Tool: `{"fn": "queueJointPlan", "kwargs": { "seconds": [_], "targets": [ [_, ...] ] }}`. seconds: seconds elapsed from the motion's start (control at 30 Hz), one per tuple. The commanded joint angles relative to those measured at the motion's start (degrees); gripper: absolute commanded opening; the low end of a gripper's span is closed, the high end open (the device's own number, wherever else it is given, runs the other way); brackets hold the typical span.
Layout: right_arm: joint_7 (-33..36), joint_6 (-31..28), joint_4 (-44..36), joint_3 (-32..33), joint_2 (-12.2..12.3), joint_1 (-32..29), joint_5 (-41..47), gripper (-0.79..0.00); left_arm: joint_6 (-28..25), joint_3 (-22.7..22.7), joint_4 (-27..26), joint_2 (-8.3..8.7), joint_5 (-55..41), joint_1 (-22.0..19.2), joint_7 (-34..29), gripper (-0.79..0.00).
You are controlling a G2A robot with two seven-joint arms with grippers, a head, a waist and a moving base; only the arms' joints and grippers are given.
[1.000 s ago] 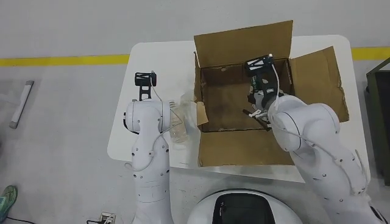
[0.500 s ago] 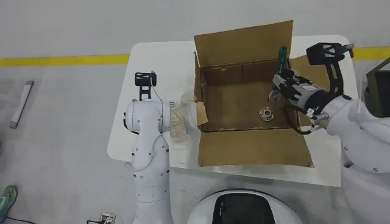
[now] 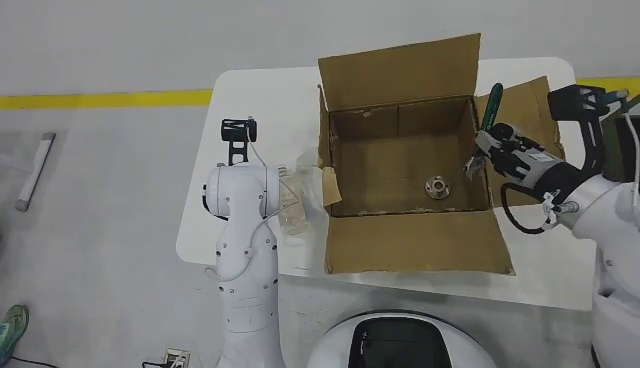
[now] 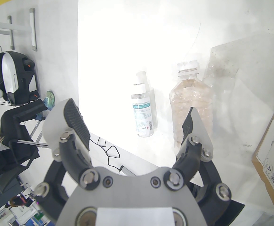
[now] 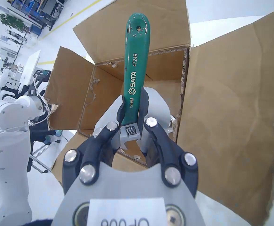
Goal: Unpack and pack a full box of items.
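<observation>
Right wrist view, wrench [image 5: 134, 71] clamped between fingers [image 5: 157, 105]

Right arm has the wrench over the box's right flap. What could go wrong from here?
1. The right gripper pinches the wrench near its head, with the long handle sticking out; it might pivot or slip.
2. The box's right flap covers most of the table on that side; set down there, the wrench could slide off.

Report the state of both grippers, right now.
Left gripper: open, holding nothing.
Right gripper: shut on the green-handled wrench.
</observation>
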Motion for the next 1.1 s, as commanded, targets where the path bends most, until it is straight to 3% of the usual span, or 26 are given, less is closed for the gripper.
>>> {"fn": "queueJointPlan", "kwargs": {
  "seconds": [0.0, 0.23, 0.33, 0.53, 0.67, 0.87, 1.07],
  "targets": [
    [0.0, 0.0, 0.0, 0.0, 0.0, 0.0, 0.0, -0.785, 0.0, 0.0, 0.0, 0.0, 0.0, 0.0, 0.0, 0.0],
    [-3.6, -0.3, -0.8, -0.3, 0.1, -1.7, 0.8, -0.785, 0.0, 0.0, 0.0, 0.0, 0.0, 0.0, 0.0, 0.0],
    [-5.1, 0.5, -2.7, 2.4, 0.3, -2.2, 2.4, -0.785, 0.0, 0.0, 0.0, 0.0, 0.0, 0.0, 0.0, 0.0],
    [-5.3, -0.7, -2.7, 14.9, 1.3, -0.6, 9.1, -0.785, 0.0, 0.0, 0.0, 0.0, 0.0, 0.0, 0.0, 0.0],
    [-1.9, -3.5, -2.7, 25.7, 2.3, -2.0, 12.1, -0.785, 0.0, 0.0, 0.0, 0.0, 0.0, 0.0, 0.0, 0.0],
    [3.2, -6.8, -2.7, 35.9, 3.4, -7.8, 13.7, -0.785, 0.0, 0.0, 0.0, 0.0, 0.0, 0.0, 0.0, 0.0],
    [6.7, -9.3, -2.7, 36.9, 3.7, -17.2, 10.9, -0.785, 0.0, 0.0, 0.0, 0.0, 0.0, 0.0, 0.0, 0.0]
  ]
}}
